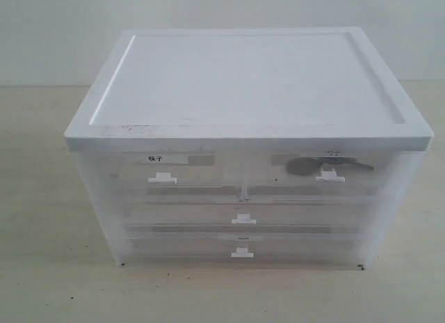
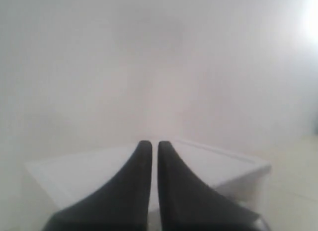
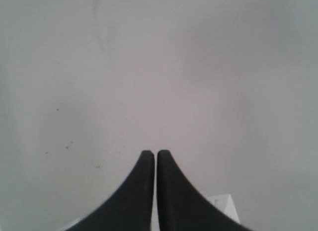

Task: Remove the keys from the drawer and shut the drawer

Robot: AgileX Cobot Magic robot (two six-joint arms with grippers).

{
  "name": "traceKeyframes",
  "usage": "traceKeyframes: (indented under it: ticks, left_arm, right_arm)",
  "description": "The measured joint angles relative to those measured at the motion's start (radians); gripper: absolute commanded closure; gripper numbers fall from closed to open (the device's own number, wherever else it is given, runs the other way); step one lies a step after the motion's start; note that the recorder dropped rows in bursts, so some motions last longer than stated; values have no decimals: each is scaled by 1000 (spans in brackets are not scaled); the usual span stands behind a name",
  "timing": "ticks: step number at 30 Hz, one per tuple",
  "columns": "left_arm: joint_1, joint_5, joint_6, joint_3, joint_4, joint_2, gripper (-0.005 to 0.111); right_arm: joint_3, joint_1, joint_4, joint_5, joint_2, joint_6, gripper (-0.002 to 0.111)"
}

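The keys sit inside the drawer, top right, and it is not pulled out yet. Your left gripper and right gripper are pinched together, holding nothing. The tab is small, so you could slip off it, or pull the twin drawer by mistake.

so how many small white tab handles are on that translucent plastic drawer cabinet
4: top-left handle, top-right handle, middle handle, bottom handle, each on its own drawer front of the translucent plastic cabinet. Other sides are hidden.
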Motion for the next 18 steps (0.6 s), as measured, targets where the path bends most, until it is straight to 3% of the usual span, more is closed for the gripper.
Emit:
traceKeyframes:
  ticks: [4,8,14,18]
  left_arm:
    - [0,-177,29,-21,137,174,102]
    - [0,-283,132,-5,168,319,102]
    - [0,-379,417,61,111,561,102]
    - [0,-408,523,61,41,697,102]
  right_arm:
    - [-86,0,-271,-4,114,199,108]
    - [-121,0,-441,-53,247,294,108]
    - [-125,0,-518,-277,503,214,108]
    - [-125,0,-528,-436,574,139,108]
